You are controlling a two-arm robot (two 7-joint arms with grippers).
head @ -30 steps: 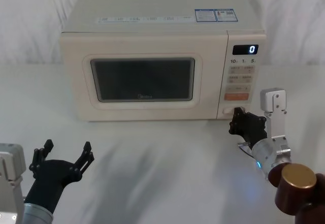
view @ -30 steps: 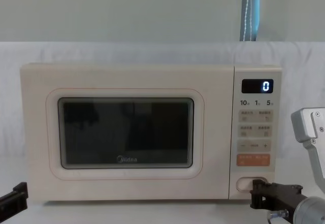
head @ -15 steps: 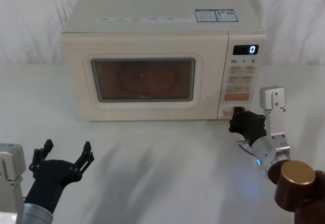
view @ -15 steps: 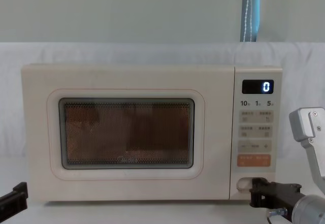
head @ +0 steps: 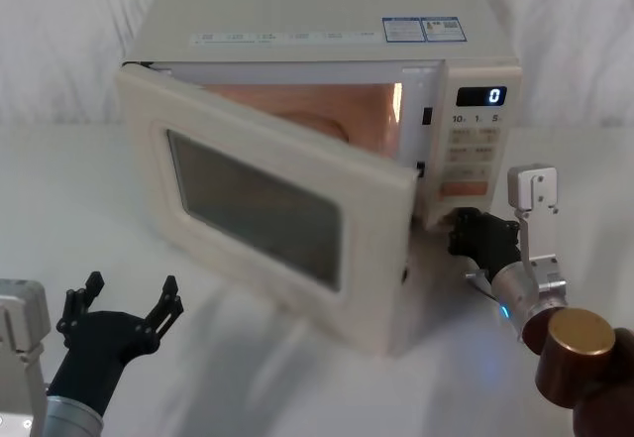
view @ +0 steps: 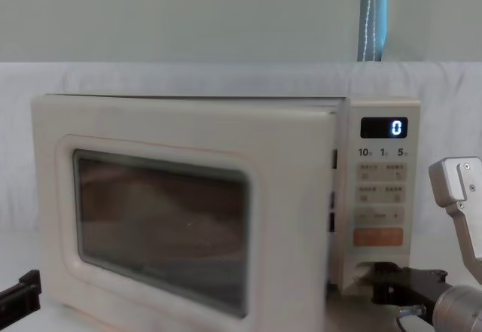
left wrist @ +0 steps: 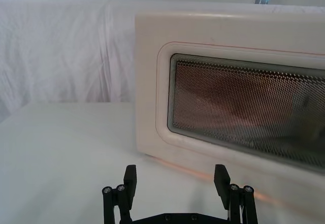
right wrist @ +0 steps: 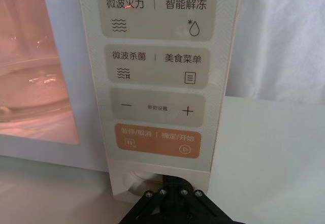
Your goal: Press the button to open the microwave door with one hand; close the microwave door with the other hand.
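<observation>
Right gripper (head: 466,231) presses against the button (right wrist: 144,176), grip state unclear. Door (head: 267,209) swung ajar. Left gripper (head: 124,303) waits spread wide, empty, short of the door.

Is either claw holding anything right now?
No. The left claw hangs open over the table; the right claw sits at the button, gripping nothing.
</observation>
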